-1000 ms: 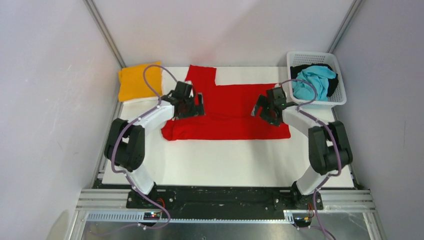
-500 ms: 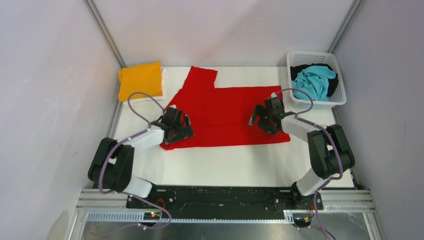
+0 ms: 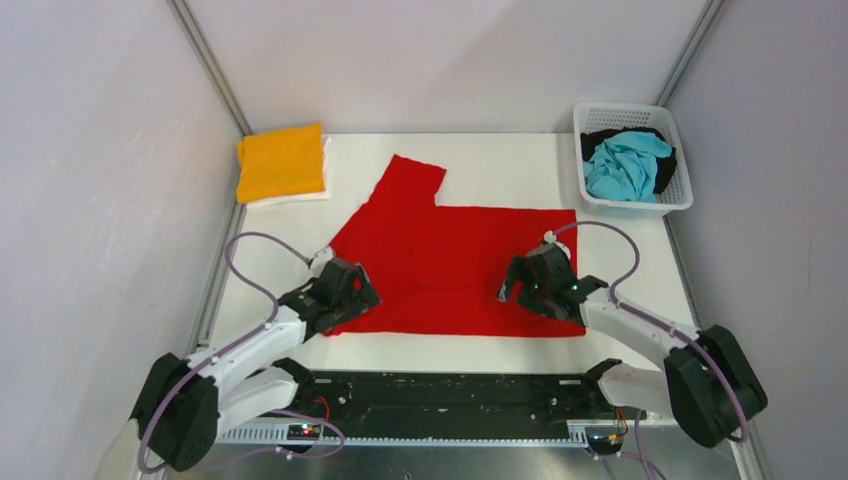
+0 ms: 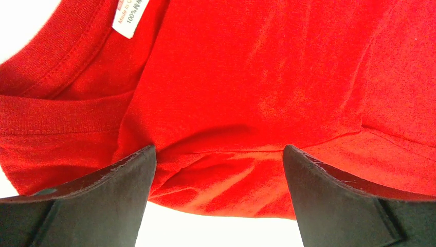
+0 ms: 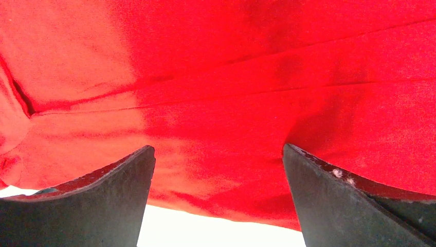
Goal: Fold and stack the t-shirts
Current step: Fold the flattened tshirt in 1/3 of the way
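Note:
A bright red t-shirt (image 3: 450,265) lies spread flat on the white table, one sleeve pointing to the far side. My left gripper (image 3: 345,295) is over its near left corner, by the collar and white neck label (image 4: 129,18). My right gripper (image 3: 535,285) is over the near right part. Both stand wide open astride the shirt's near edge, seen in the left gripper (image 4: 218,154) and right gripper (image 5: 218,152) wrist views, with cloth lying between the fingers, not pinched. A folded orange-yellow t-shirt (image 3: 281,162) rests on a white one (image 3: 290,199) at the far left.
A white lattice basket (image 3: 632,208) at the far right corner holds a turquoise t-shirt (image 3: 622,165) over a black one (image 3: 600,138). White walls and metal posts close in the table on three sides. The black mounting rail (image 3: 450,395) runs along the near edge.
Both grippers have come from the middle of the table toward the near edge. The red shirt's near edge came with them, so the shirt now lies nearer.

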